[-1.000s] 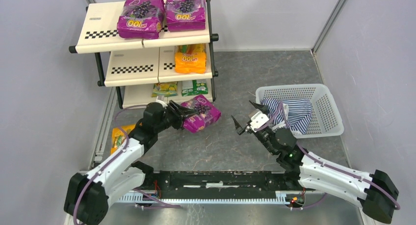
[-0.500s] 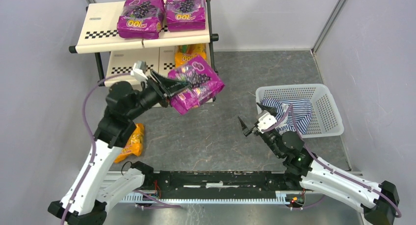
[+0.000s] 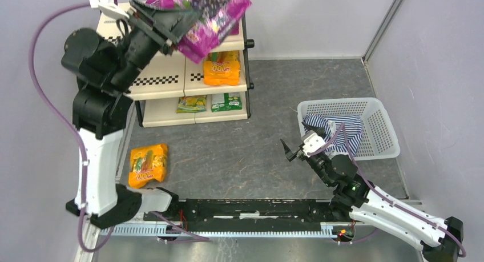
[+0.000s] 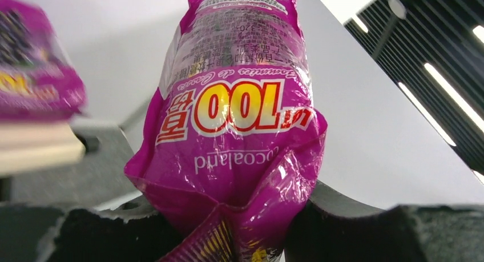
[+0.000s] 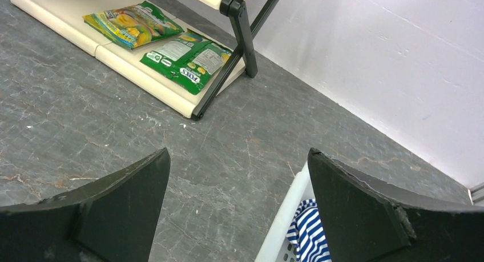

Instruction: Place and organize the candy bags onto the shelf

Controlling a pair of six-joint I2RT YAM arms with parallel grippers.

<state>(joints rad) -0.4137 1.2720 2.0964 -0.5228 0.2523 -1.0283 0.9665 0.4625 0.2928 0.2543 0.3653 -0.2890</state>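
Note:
My left gripper [image 3: 171, 22] is shut on a purple candy bag [image 3: 208, 16] with a yellow "100", held high over the top tier of the shelf [image 3: 157, 73]. In the left wrist view the bag [image 4: 237, 108] is pinched at its bottom seam, and another purple bag [image 4: 34, 73] lies on the top tier at the left. An orange bag [image 3: 221, 69] lies on the middle tier, and green bags [image 3: 226, 102] lie on the bottom tier, also seen in the right wrist view [image 5: 185, 59]. Another orange bag [image 3: 148, 165] lies on the floor. My right gripper [image 3: 293, 149] is open and empty beside the basket.
A white mesh basket [image 3: 376, 111] holding a blue-white striped cloth [image 3: 342, 131] stands at the right; its rim [image 5: 282, 222] shows in the right wrist view. Grey walls enclose the table on the left, back and right.
My left arm has lifted the purple bag from mid-height in front of the shelf up above the top tier. The right gripper has barely moved.

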